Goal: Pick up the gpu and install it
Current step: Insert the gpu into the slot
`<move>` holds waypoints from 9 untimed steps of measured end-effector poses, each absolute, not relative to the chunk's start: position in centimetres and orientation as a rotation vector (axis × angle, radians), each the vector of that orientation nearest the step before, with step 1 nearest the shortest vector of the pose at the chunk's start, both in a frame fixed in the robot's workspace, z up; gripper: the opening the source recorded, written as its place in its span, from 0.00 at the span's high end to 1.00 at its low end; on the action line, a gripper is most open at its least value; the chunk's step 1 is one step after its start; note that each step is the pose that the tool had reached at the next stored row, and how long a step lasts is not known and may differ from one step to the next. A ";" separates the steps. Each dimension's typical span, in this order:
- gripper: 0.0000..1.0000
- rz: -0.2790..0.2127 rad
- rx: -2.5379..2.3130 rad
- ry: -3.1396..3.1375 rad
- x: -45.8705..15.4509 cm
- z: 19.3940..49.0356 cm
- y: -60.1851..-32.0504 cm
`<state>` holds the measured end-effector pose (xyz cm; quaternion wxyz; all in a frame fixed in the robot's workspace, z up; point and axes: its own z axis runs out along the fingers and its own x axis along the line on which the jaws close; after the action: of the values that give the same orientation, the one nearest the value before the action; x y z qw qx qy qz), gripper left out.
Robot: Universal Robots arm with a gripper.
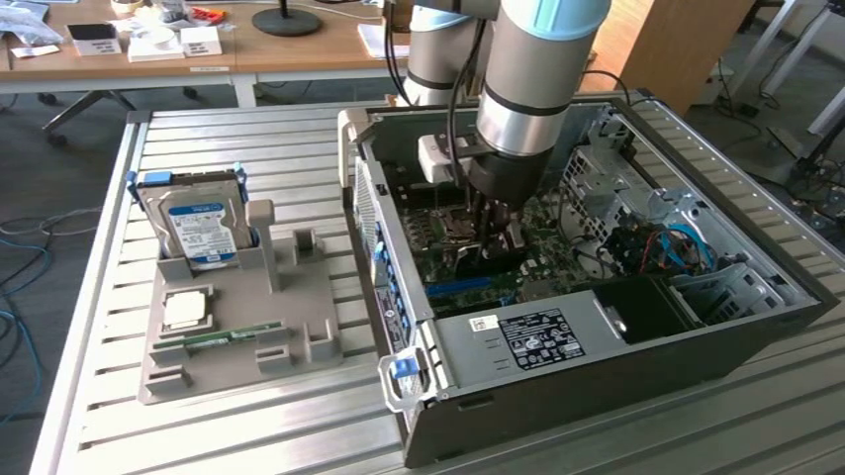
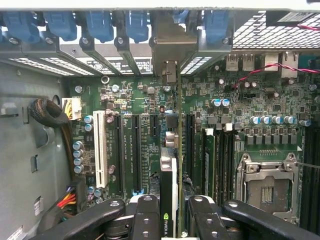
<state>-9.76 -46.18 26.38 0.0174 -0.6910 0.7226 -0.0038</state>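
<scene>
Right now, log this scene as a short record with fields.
pincer: shut on the gpu, inside the computer case
gpu: upright on edge over the motherboard slots, bracket toward the rear wall
seating: cannot tell
outside: hard drive standing in the grey holder

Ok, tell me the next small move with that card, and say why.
Probably ease it straight down toward the motherboard, kept upright. The gripper is shut on the gpu, held edge-on, parallel to the black expansion slots, its far end at the rear bracket opening. Whether its edge already sits in a slot is hidden.
</scene>
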 end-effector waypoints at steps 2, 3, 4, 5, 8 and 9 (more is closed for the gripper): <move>0.73 -0.012 -2.147 2.246 -9.8 26.3 -46.2; 0.73 -0.012 -2.147 2.246 -9.8 26.3 -46.2; 0.73 -0.012 -2.147 2.246 -9.8 26.3 -46.2; 0.73 -0.012 -2.147 2.246 -9.8 26.3 -46.2; 0.73 -0.012 -2.147 2.245 -9.8 26.3 -46.2; 0.73 -0.012 -2.147 2.246 -9.9 26.3 -46.2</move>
<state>-9.89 -46.18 26.29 0.0174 -0.6910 0.7227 -0.0038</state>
